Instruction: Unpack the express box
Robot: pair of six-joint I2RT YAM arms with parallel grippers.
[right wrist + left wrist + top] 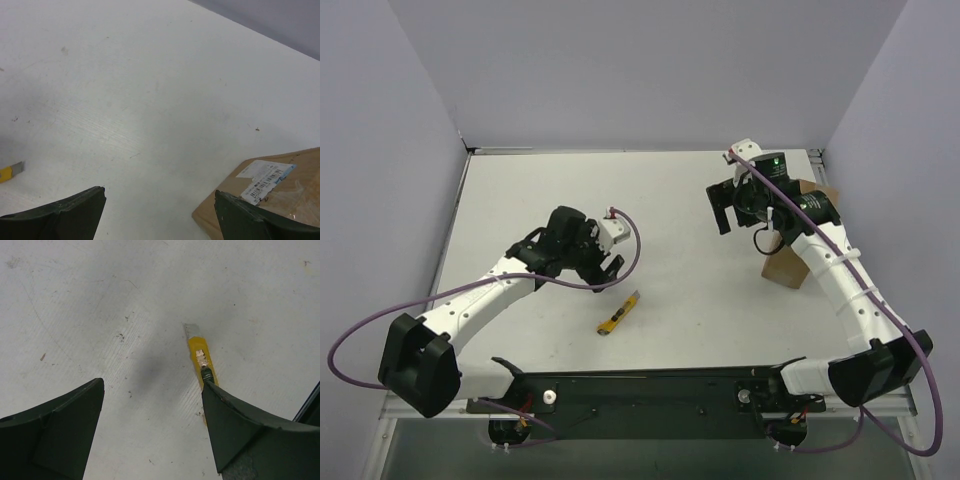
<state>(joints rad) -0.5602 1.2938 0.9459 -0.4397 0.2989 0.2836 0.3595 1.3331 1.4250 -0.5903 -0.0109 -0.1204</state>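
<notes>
The express box (783, 268) is a brown cardboard carton at the right of the table, mostly hidden under my right arm. In the right wrist view its corner (285, 202) shows at the lower right, with a white barcode label (265, 180). My right gripper (725, 210) is open and empty, left of the box and above the table (160, 191). My left gripper (608, 268) is open and empty, just above a yellow-and-black utility knife (620, 313). In the left wrist view the knife (200, 356) lies by my right finger (250, 435), blade out.
The white table (570, 190) is walled by lilac panels at the left, back and right. The knife's blade tip (9, 172) shows at the left edge of the right wrist view. A black rail (640, 385) runs along the near edge.
</notes>
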